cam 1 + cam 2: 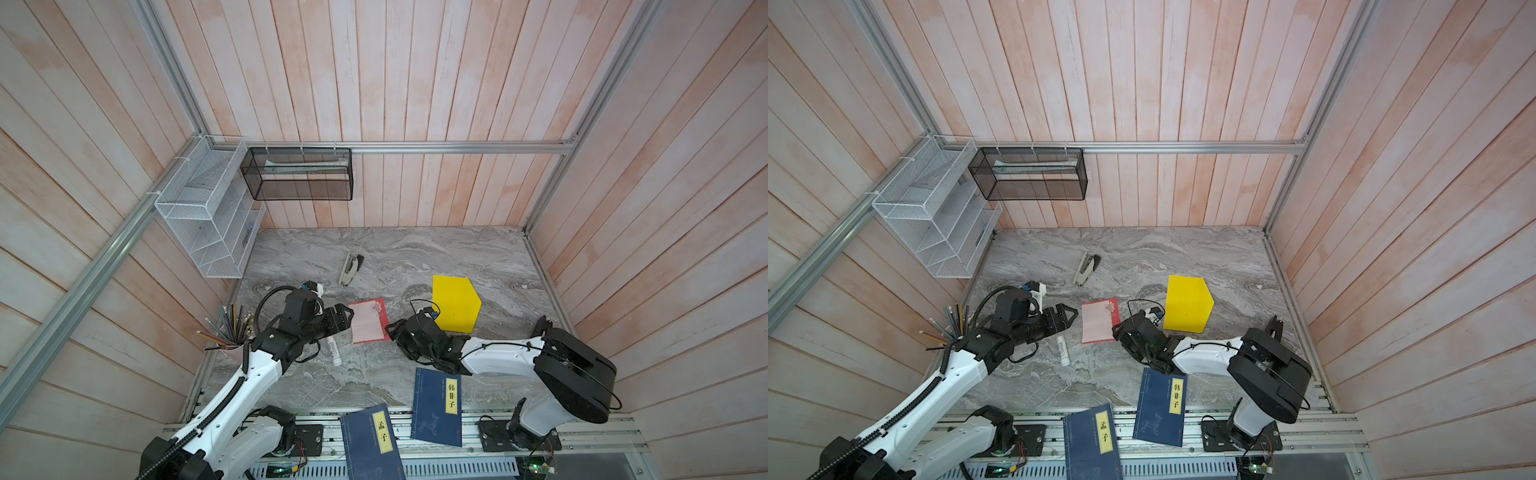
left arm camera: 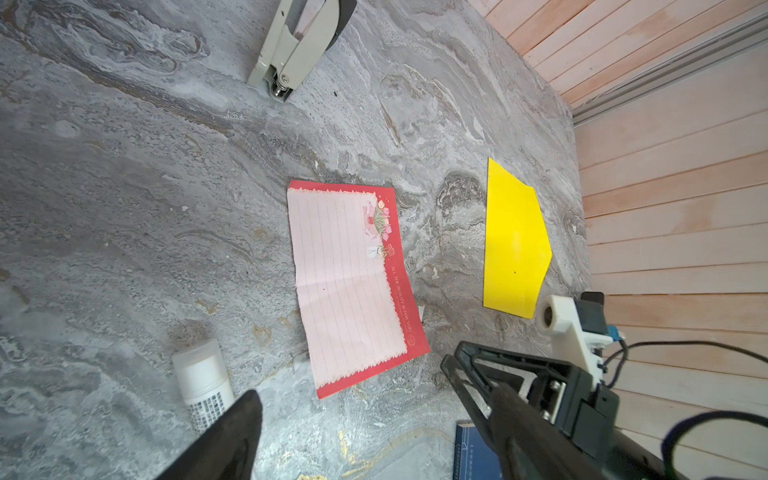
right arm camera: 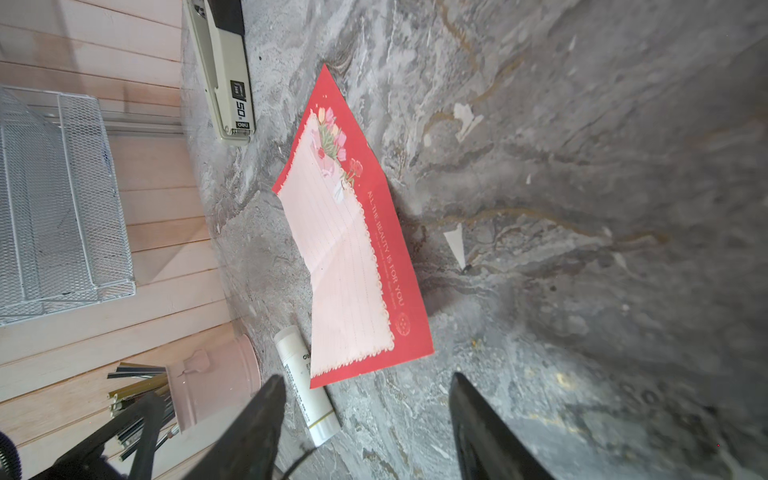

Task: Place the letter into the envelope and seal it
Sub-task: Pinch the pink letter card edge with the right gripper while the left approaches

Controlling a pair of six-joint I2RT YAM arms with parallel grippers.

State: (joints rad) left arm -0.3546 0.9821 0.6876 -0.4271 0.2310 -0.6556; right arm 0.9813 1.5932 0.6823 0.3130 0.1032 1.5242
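Observation:
The letter (image 1: 368, 320) (image 1: 1098, 320), pink lined paper with a red edge and a flower print, lies flat on the marble table with a crease across its middle (image 2: 349, 286) (image 3: 353, 257). Right of it lies the yellow envelope (image 1: 455, 303) (image 1: 1187, 303) (image 2: 515, 249), flat, with its tapered flap pointing away from the letter. My left gripper (image 1: 345, 318) (image 1: 1070, 318) (image 2: 376, 399) stands open just off the letter's left edge, empty. My right gripper (image 1: 390, 329) (image 1: 1118, 329) (image 3: 368, 384) is open at the letter's near right corner, low over the table, with nothing between its fingers.
A stapler (image 1: 350, 269) (image 3: 224, 75) lies behind the letter. A white glue stick (image 1: 334, 351) (image 3: 303, 386) lies by its near left corner, beside a pink pencil cup (image 1: 232, 345). Two dark blue books (image 1: 438, 407) (image 1: 372, 442) overhang the front edge. Wire racks (image 1: 208, 212) hang on the left wall.

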